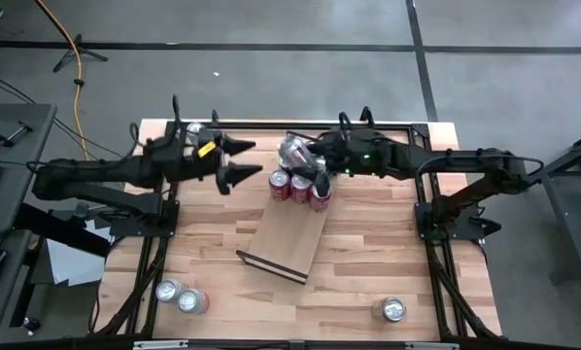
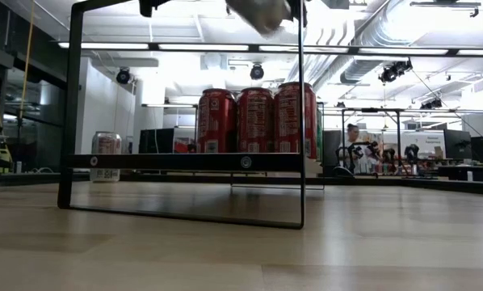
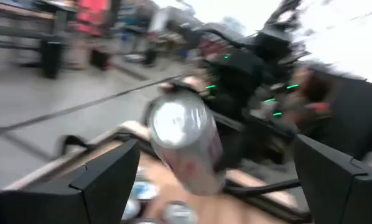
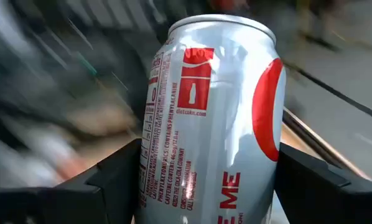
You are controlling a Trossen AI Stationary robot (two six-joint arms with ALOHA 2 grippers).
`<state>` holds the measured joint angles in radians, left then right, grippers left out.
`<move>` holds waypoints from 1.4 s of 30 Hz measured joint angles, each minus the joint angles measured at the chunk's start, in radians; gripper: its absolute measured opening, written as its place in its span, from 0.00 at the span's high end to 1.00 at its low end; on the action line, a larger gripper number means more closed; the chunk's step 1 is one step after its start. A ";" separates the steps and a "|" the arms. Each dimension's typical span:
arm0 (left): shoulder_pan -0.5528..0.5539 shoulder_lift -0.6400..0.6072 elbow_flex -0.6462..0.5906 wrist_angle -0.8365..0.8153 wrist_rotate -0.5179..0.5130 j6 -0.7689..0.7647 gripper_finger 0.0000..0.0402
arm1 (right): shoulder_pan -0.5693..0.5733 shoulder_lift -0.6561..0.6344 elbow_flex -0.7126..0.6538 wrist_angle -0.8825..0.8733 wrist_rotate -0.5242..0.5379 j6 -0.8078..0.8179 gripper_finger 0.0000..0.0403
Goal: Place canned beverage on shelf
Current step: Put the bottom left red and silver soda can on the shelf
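Right gripper (image 1: 305, 156) clamps a silver can (image 1: 294, 151) above the shelf (image 1: 289, 238); left gripper (image 1: 240, 160) spread wide, empty.

High view: shelf lies angled mid-table, three red cans (image 1: 299, 187) bunched at its far end, silver can tilted just above them in the right gripper. Left gripper just beside, to their left, fingers apart w/ nothing between. Two more cans (image 1: 181, 296) near table's front left, one can (image 1: 393, 310) front right.
Low view: red cans (image 2: 256, 120) upright in a row on the shelf board (image 2: 185, 162), nutrition panels facing cam, text too small to read; a silver can (image 2: 106, 155) stands farther back, at left.
Left wrist view: blurred; silver can (image 3: 187, 144) seen end-on, held by the other arm.
Right wrist view: silver can (image 4: 214, 118) between both fingers (image 4: 114, 180), red bottle logo, "dietcoke.com", fine ingredient print.
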<state>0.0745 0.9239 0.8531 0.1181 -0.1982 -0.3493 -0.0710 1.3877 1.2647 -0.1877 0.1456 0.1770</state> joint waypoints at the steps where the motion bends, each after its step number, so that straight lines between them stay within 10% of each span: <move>1: -0.009 -0.006 -0.034 0.051 0.010 -0.008 0.14 | -0.008 -0.010 -0.039 0.116 -0.055 0.031 0.29; 9: -0.038 0.055 -0.097 0.294 0.059 0.030 0.14 | 0.023 0.030 -0.127 0.500 -0.221 0.133 0.29; 32: -0.038 0.366 0.065 0.559 0.222 0.038 0.14 | 0.073 0.054 -0.101 0.555 -0.271 0.109 0.29; 42: -0.038 0.357 0.092 0.420 0.196 0.065 0.43 | 0.067 0.020 -0.098 0.419 -0.270 0.080 0.20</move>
<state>0.0368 1.2808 0.9447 0.5378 -0.0022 -0.2842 -0.0043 1.4081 1.1671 0.2316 -0.1247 0.2569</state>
